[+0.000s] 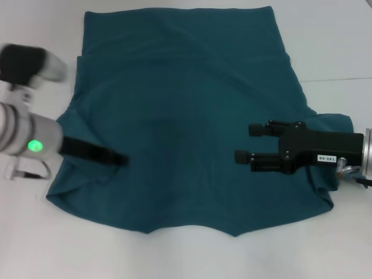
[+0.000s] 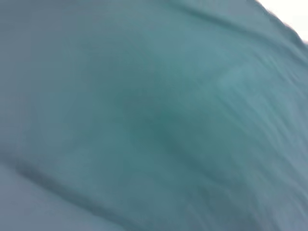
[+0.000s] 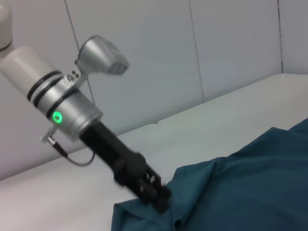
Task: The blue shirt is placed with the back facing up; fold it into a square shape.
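Note:
The blue shirt (image 1: 186, 104) lies spread flat on the white table, its hem toward the far side. Both side parts are folded inward. My left gripper (image 1: 120, 159) reaches in from the left and sits low over the shirt's left part, its jaws partly open above the fabric, which bunches below its tip. The right wrist view shows that left gripper (image 3: 158, 198) just above the shirt's (image 3: 250, 187) raised edge. Blue shirt fabric (image 2: 154, 115) fills the left wrist view. My right gripper (image 1: 243, 143) hovers open over the shirt's right part, holding nothing.
White table (image 1: 325, 46) surrounds the shirt on all sides, with a seam line running across it at the right (image 1: 343, 78). A pale panelled wall (image 3: 144, 57) stands behind the table's far side.

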Controlling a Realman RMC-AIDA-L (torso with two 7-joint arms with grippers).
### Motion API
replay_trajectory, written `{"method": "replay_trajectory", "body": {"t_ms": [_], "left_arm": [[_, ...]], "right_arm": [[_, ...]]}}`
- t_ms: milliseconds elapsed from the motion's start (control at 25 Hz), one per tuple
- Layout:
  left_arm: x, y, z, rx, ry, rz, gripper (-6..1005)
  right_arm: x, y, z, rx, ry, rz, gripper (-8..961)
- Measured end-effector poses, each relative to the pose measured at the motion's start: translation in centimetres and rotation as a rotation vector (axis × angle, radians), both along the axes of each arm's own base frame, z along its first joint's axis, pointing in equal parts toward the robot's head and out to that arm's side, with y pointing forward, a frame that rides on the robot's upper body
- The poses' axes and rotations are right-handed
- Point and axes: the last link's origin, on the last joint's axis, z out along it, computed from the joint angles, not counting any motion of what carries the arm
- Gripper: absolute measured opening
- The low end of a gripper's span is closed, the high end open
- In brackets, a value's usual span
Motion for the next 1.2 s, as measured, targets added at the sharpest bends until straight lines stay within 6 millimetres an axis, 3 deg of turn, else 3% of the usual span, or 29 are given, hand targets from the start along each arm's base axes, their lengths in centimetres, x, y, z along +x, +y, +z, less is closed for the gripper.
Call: {"method": "replay_trajectory", "body": {"t_ms": [200,400,760,1200], "left_arm": [[-2.7,1.3,4.1,0.156,-0.083,0.192,544],[-5.1,1.9,5.7,0.237,-0.163,0.353,778],[-6.1,2.4,4.4,0.260,-0.192,0.444,934],[-7.1,2.3,2.2,0.274,-0.183,0.491,930]], "right_arm": [[0.0,0.0,0.0,0.001,-0.001,0.003,882],[-0.4,0.3,-0.1,0.007,-0.008,0.027,882],[-1.6,1.0,-0.5,0.001,-0.014,0.075,881],[-1.5,0.7,-1.2,-0.009,-0.007,0.095,881]]}}
